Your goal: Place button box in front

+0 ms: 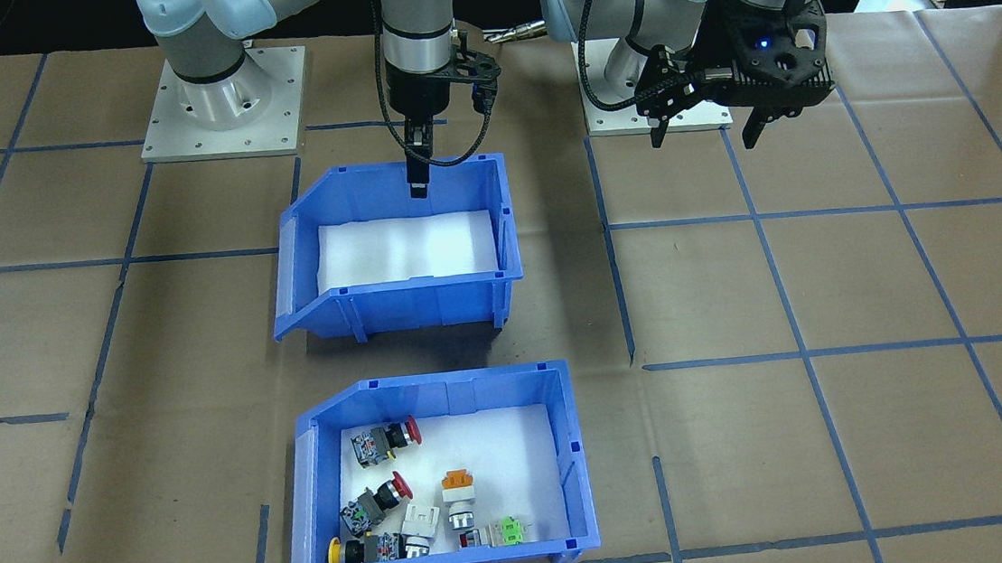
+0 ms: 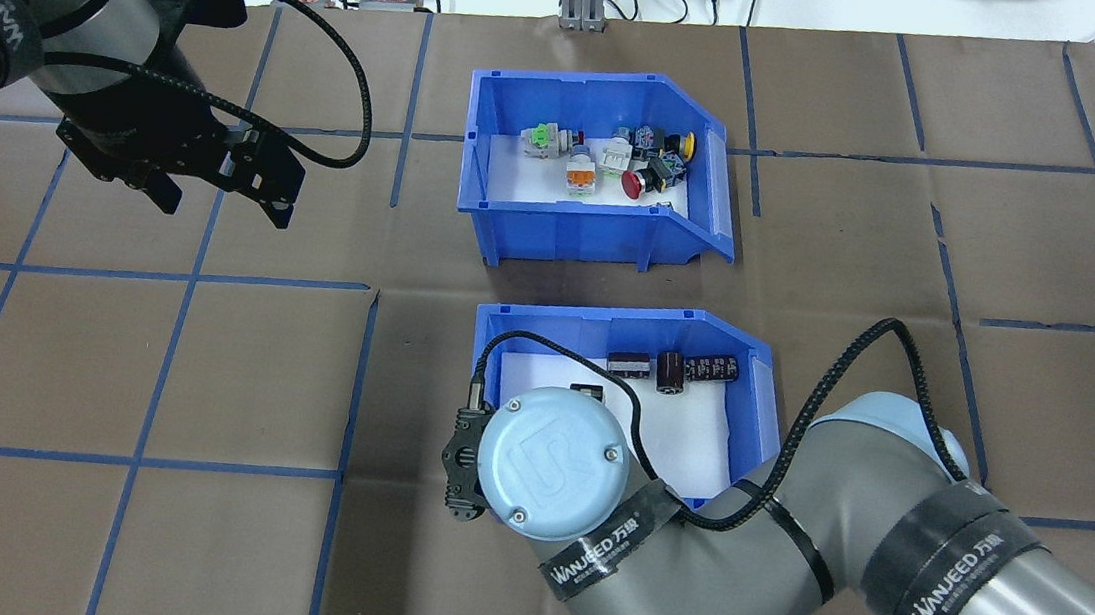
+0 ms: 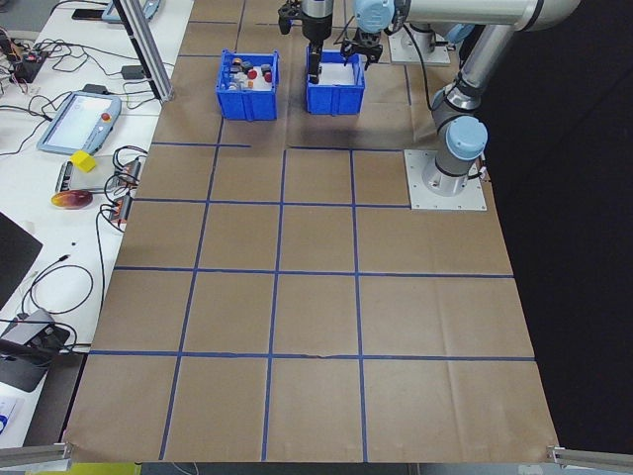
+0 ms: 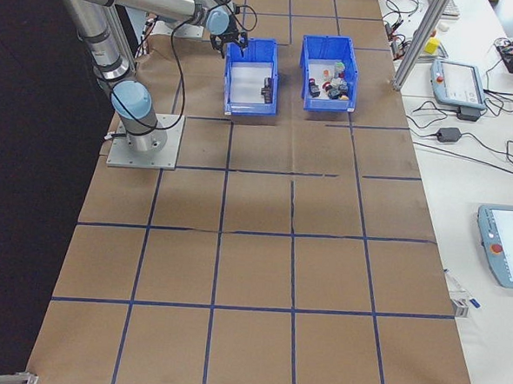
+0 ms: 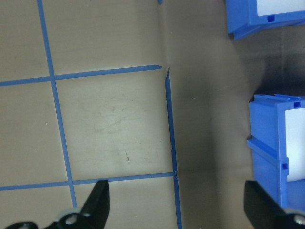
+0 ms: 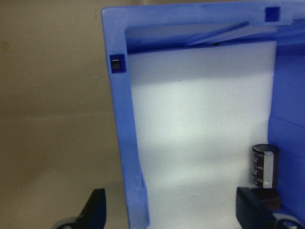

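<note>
right gripper (image 6: 169,210) — jaws apart, straddling the near wall of the other bin (image 2: 753,367). button box (image 2: 596,222) sits beyond it, untouched; left gripper (image 2: 221,201), open, hovers well aside.

The overhead view shows "WANJEED" with two Chinese characters on black bands around the right arm (image 2: 884,571), twice, and "WANJEED" on a band of the left arm (image 2: 8,14). A "UR" logo marks the right arm's round joint cap (image 2: 553,461)
</note>
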Available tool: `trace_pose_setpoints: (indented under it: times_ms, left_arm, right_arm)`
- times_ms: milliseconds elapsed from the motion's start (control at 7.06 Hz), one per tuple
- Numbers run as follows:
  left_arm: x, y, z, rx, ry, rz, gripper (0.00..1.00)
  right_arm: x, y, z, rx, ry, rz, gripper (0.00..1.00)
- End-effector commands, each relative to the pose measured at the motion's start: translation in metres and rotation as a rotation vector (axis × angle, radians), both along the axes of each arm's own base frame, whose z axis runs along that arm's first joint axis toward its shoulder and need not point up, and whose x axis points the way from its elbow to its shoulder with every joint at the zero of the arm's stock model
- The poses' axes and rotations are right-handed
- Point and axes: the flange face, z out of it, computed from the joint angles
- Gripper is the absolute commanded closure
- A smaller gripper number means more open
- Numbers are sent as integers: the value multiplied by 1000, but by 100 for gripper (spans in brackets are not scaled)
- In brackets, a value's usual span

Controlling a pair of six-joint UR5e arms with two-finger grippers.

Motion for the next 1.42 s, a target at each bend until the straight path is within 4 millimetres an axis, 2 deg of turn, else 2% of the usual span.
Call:
trace_pose_setpoints:
  times_ms: [0, 142, 566, 708, 850, 991, 1133, 1274]
  left_arm:
    - [0, 0, -1, 4, 1, 0, 1]
    - [-1, 0, -1, 4, 1, 0, 1]
    - [-1, 0, -1, 4, 3, 0, 1]
    - [-1, 0, -1, 4, 3, 0, 1]
    - [-1, 0, -1, 4, 3, 0, 1]
    - [-1, 1, -2, 5, 3, 0, 1]
    - [-1, 2, -5, 11, 3, 0, 1]
    - [-1, 4, -11, 23, 4, 0, 1]
  right_arm:
    - [-13, 1, 57, 30, 18, -24, 0]
    - [-30, -25, 83, 62, 36, -89, 0]
    - [-128, -116, 114, 58, -35, -395, 0]
    - [-163, -142, 135, 26, -95, -541, 0]
    - [-183, -163, 149, 8, -132, -693, 0]
    - [-189, -180, 156, 4, -151, -843, 0]
    - [-188, -198, 170, 0, -170, -994, 0]
    - [-187, -221, 175, 54, -143, -1137, 0]
